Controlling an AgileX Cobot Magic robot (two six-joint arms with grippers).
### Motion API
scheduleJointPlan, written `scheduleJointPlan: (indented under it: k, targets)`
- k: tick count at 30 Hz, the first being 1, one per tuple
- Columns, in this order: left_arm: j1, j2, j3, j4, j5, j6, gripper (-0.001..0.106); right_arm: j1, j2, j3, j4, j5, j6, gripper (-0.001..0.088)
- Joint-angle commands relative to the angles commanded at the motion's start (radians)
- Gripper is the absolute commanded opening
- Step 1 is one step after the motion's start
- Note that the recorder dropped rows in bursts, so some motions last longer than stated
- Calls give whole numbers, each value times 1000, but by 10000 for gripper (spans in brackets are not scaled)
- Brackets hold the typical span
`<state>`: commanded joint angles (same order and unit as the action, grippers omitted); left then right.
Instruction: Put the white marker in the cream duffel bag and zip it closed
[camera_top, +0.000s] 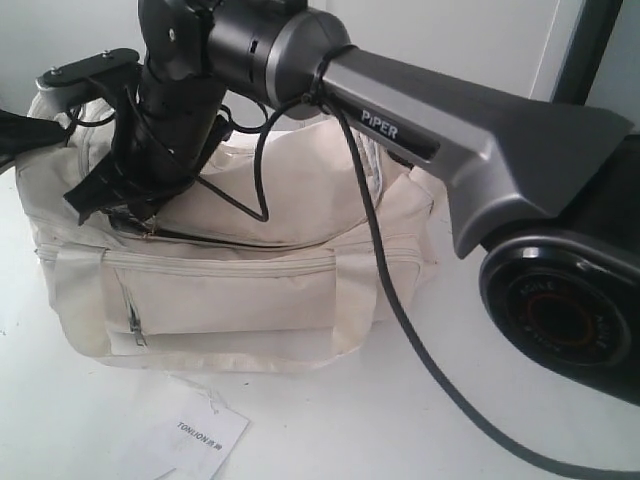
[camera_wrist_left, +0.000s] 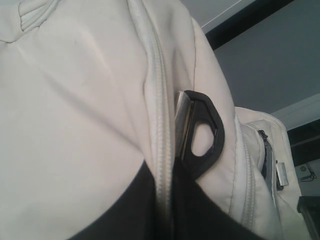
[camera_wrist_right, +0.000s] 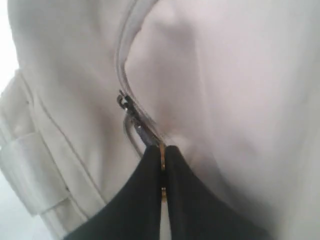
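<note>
At the left, our left gripper (camera_wrist_left: 160, 167) pinches the top zip seam of the cream duffel bag (camera_top: 250, 290), just beside a black strap ring (camera_wrist_left: 200, 132). Our right gripper (camera_top: 105, 200) is clamped on the zip pull (camera_wrist_right: 142, 134) near the bag's left end. A paper tag (camera_top: 200, 435) lies in front. Our right arm (camera_top: 450, 130) and its cable (camera_top: 400, 320) cross the bag's right half. We cannot see the white marker.

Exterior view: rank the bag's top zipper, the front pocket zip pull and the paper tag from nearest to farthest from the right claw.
From the right claw:
1. Top zipper: in the claw's grip, atop the cream duffel bag.
2. Front pocket zip pull: lower, on the front.
3. Paper tag: on the table, farthest.
</note>
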<state>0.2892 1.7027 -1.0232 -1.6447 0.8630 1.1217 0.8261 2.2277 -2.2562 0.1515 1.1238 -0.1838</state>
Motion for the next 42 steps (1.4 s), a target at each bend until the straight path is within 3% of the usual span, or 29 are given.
scheduleJointPlan:
  k: [13,42]
  targets:
    - [0,0,0,-37,-22,0,0,0,-6,-2,-22,96,-55,0]
    - [8,0,0,-51,-47,-11,0,-9,-56,47,-45,97,-66,0]
